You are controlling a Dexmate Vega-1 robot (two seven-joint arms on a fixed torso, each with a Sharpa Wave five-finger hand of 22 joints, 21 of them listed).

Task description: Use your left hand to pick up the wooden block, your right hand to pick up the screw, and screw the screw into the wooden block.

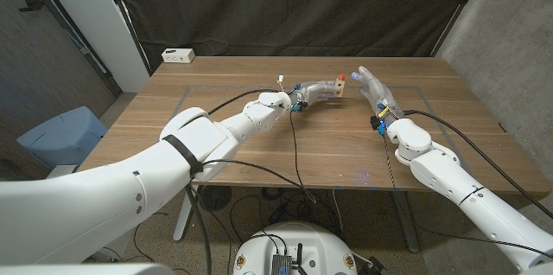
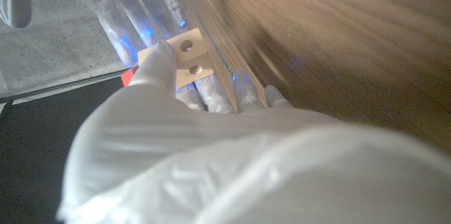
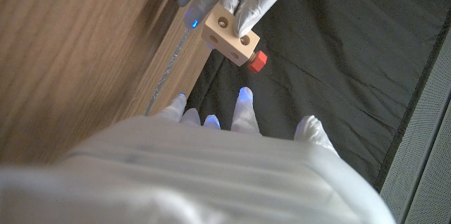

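Wooden block (image 1: 341, 86) is clamped in the left hand (image 1: 315, 92) fingers above the desk (image 1: 259, 145), red screw (image 3: 258, 60) already seated; right hand (image 1: 376, 93) fingers spread, empty.

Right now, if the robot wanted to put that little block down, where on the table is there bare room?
Bare wood lies along the near edge of the table, between the two arms, and at the far right corner. A white box sits at the far left corner. The crowded spot is far-centre, where the left hand holds the wooden block, with its red screw, facing the open right hand.
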